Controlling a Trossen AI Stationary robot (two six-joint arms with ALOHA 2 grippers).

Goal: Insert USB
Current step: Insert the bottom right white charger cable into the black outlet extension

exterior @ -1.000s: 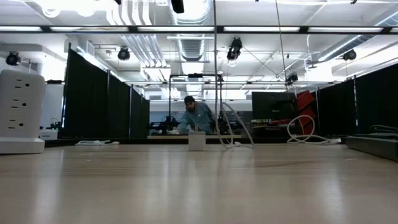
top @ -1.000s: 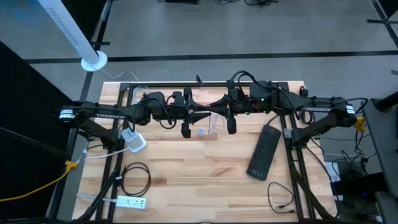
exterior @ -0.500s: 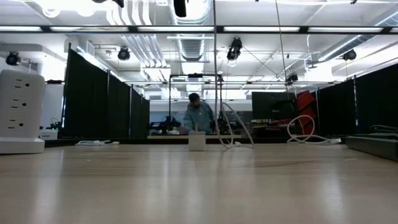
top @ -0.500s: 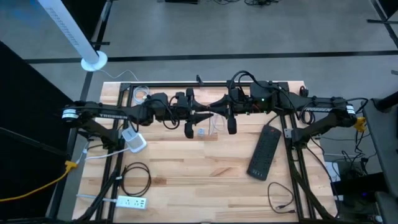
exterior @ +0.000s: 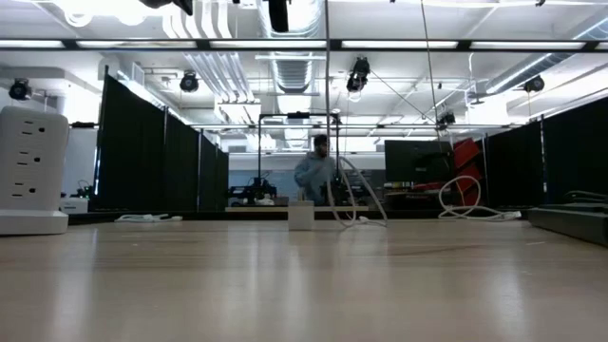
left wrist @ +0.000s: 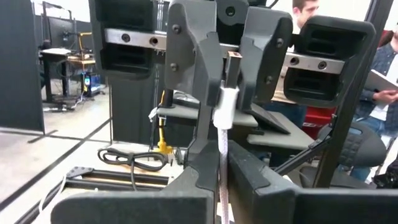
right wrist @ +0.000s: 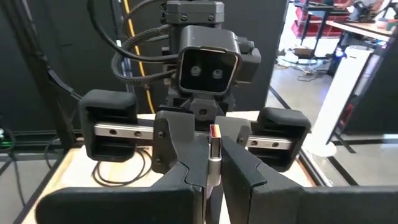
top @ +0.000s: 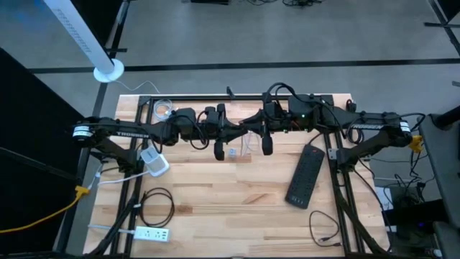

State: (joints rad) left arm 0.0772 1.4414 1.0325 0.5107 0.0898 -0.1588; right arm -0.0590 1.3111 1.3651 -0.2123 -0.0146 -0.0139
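Observation:
The two arms meet tip to tip above the far middle of the table. My left gripper (top: 238, 132) and right gripper (top: 246, 130) interlock there, both shut on the white USB cable. The left wrist view shows the cable (left wrist: 222, 149) running from my left gripper (left wrist: 222, 167) to its white plug (left wrist: 227, 102) and metal tip (left wrist: 234, 62), which sit inside my right gripper (left wrist: 230, 68). Seen from the right wrist, the plug (right wrist: 214, 146) stands between the fingers of my right gripper (right wrist: 213, 167), its metal tip pointing up. A small white charger block (top: 231, 152) (exterior: 301, 215) stands on the table below them. My left gripper pinches the thin white cable (left wrist: 222, 177) just behind the plug, coming level from the table's left, fingers across it. The cable hangs down to the table. My right gripper has the plug's metal end (right wrist: 214, 158) between its two fingers, coming level from the table's right. The plug is held upright in the air.
A long black bar (top: 305, 175) lies right of centre. A white outlet cube (top: 154, 162) (exterior: 28, 171) sits at the left. A black cable coil (top: 158, 205), a white power strip (top: 152, 234) and a black cord (top: 327, 232) lie near the front. A person (exterior: 318, 176) moves in the room behind.
My left gripper has barely moved, but has closed on the cable. The right arm has kept still. The person in the room behind has walked to the right.

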